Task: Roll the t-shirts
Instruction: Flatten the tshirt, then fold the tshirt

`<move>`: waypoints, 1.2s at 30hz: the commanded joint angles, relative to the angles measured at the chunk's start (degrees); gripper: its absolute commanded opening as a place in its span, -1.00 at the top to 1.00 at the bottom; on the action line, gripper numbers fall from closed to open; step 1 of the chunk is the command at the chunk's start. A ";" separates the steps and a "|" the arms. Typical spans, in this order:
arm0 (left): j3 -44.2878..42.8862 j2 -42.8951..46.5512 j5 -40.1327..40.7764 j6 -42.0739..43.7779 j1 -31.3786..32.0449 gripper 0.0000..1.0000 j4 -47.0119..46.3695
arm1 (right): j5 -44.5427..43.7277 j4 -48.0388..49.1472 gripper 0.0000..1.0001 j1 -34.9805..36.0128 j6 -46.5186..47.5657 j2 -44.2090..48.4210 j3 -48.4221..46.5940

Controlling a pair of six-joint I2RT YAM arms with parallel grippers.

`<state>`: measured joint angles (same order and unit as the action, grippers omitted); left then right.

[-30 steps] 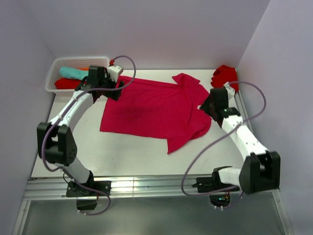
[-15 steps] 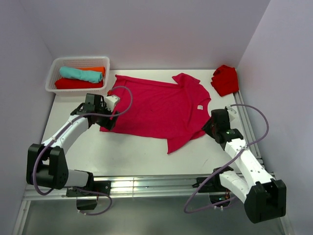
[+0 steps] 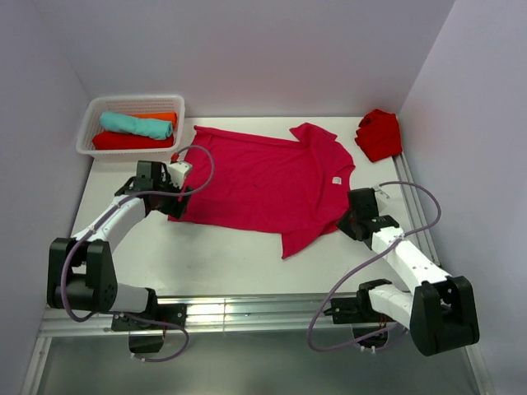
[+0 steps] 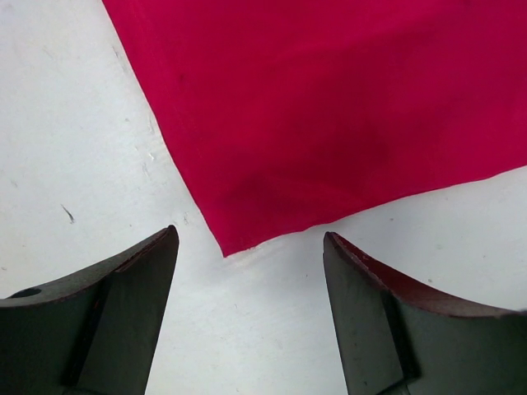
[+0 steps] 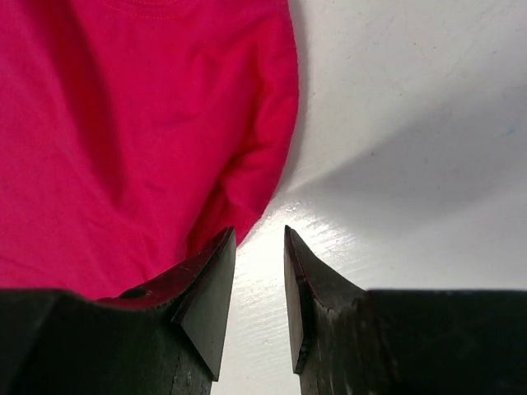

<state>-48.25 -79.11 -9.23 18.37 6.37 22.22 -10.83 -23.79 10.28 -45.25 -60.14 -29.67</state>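
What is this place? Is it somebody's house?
Probably a robot test booth, not a house: left arm and right arm bolted to a white table, plain walls around, a basket of rolled t-shirts.

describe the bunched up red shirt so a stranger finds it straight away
On the white table, go to the far right corner, past the big crimson shirt spread flat. The scarlet shirt lies there in a crumpled heap, unlike the rolled shirts, which sit in the basket at the far left.

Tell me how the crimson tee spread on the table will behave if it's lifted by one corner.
Probably floppy: the crimson t-shirt lies flat with soft folds at its sleeve, so it should drape and trail. It is likely light, since the cloth looks thin. It may slide on the smooth white table.
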 commanded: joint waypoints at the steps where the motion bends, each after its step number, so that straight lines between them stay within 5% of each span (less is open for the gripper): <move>1: 1.05 -0.69 -2.01 0.96 -1.44 -0.53 -1.83 | -0.33 2.87 0.25 0.53 -0.97 -1.29 0.23; 22: 2.90 -6.49 -2.54 0.70 -4.09 -0.35 -5.60 | -1.30 6.21 0.18 4.48 -2.56 -10.26 -0.65; 28: 3.69 -7.64 -2.02 0.96 -4.17 -0.09 -6.40 | -3.31 3.85 0.63 4.83 -2.12 -9.91 -2.23; 36: 3.86 -7.73 -0.35 1.58 -4.26 0.57 -6.66 | -7.18 -4.24 0.76 4.83 -0.80 -5.79 -6.18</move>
<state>-44.60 -87.13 -10.24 18.92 2.46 17.15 -14.04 -23.92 14.76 -46.78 -68.90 -32.12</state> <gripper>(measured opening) 0.243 0.124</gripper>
